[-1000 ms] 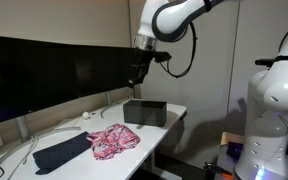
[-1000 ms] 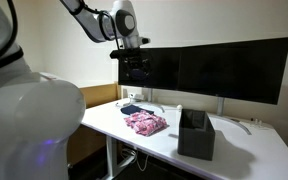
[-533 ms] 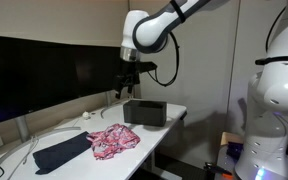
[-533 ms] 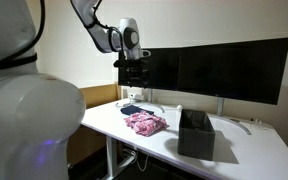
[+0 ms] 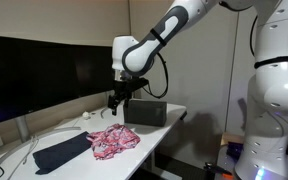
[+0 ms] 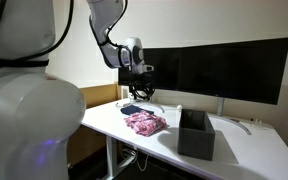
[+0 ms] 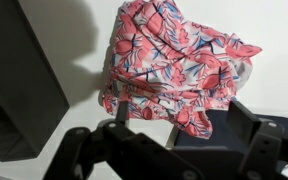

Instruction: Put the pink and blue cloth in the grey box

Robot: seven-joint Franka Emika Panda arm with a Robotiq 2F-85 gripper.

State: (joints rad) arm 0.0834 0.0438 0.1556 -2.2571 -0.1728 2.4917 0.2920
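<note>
The pink cloth [image 5: 114, 140] [image 6: 146, 123] lies crumpled on the white table, patterned red and white. The dark navy cloth [image 5: 62, 153] [image 6: 132, 108] lies flat beside it, on the side away from the box. The grey box [image 5: 144, 112] [image 6: 195, 135] stands on the table on the pink cloth's other side. My gripper [image 5: 114, 100] [image 6: 141, 92] hangs open in the air above the cloths, holding nothing. In the wrist view the pink cloth [image 7: 179, 65] fills the middle, the navy cloth [image 7: 209, 138] shows between my fingers, and the grey box [image 7: 19, 90] is at the left.
Dark monitors [image 5: 44, 70] [image 6: 219, 70] line the back of the table [image 5: 169, 125]. Cables and a small white object [image 5: 87, 115] lie near them. My own white robot base [image 5: 274, 100] stands beside the table.
The arm has come down and swung away from the box, bringing the open gripper over the cloths. Cloths and box have not moved.
</note>
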